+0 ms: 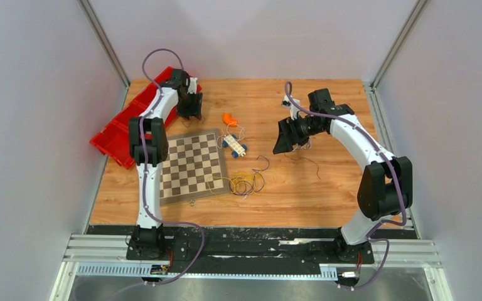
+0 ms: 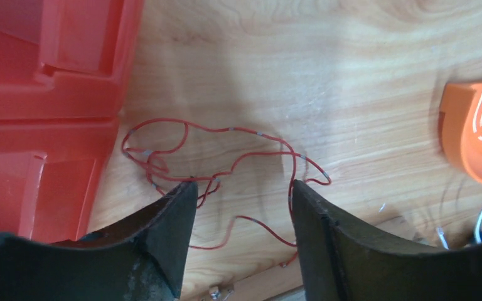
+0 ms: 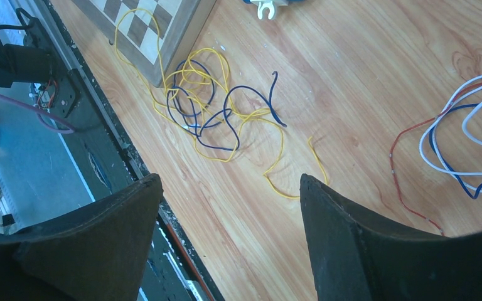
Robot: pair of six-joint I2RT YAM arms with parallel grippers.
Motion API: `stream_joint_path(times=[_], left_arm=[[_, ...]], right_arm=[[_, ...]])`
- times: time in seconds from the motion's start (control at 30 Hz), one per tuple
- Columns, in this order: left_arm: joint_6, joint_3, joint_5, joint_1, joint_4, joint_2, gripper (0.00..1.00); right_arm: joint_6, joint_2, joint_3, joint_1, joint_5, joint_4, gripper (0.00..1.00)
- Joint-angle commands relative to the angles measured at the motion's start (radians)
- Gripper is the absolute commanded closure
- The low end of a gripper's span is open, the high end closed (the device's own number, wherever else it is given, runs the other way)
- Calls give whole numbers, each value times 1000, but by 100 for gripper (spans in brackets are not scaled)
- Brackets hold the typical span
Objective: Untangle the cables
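Two pincers gaped empty, left pincer (image 2: 241, 191) poised over a red cable (image 2: 226, 130), right pincer (image 3: 231, 182) aloft; next, probably pinch that cable

High rear overview, wrist close-ups, cables (image 1: 241, 183) shared

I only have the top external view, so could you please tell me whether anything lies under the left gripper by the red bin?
Observer: Yes, the left wrist view shows a thin red wire lying in loose loops on the wood beside the red bin.
Operator: Thank you; is the left gripper gripping it?
Observer: No, its fingers stand open with the wire running between them, unclamped.
Operator: And what lies near the right gripper?
Observer: The right wrist view shows a loose bunch of white, blue and red wires, apart from the yellow and blue tangle by the chessboard.
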Motion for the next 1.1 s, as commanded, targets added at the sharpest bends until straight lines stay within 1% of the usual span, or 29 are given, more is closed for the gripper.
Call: stream_joint_path(times=[0.0,0.03,0.07,0.1,0.13,0.17,0.2,0.23,0.27,0.37,0.47,0.57,0.73,0.93,1.07], left_arm=[[-19,-72,61,9,17,-46,42],[-9,-90,68,8,34,-78,54],[-3,-123,68,5,61,-94,59],[11,-133,66,3,70,-126,69],[27,-140,58,-2,78,-138,74],[33,-141,56,-5,79,-163,82],[41,-134,54,-8,77,-174,87],[42,-127,54,-9,75,-194,96],[64,-112,46,-10,71,-204,100],[96,-93,23,-10,89,-264,100],[144,-93,-9,-10,151,-326,100],[191,-81,-46,-7,215,-346,100],[283,-30,-108,5,303,-308,100],[380,17,-207,34,504,-249,100],[414,106,-211,66,555,-174,100]], right_arm=[[-7,-14,39,-3,1,4,21],[-5,-18,43,-2,0,1,21],[-6,-22,47,-3,2,-3,21],[-7,-24,48,-3,4,-7,21],[-7,-29,50,-3,5,-8,21],[-7,-32,51,-2,6,-10,21],[-5,-34,53,-3,6,-12,21],[-4,-38,54,-3,7,-12,21],[-4,-40,57,-3,7,-14,21],[1,-46,64,-3,3,-17,22],[3,-47,68,-3,0,-18,21],[0,-45,73,-3,2,-20,21],[-3,-31,79,-3,0,-22,21],[-10,-18,68,-2,-3,-20,22],[-16,-3,64,-2,0,-20,22]])
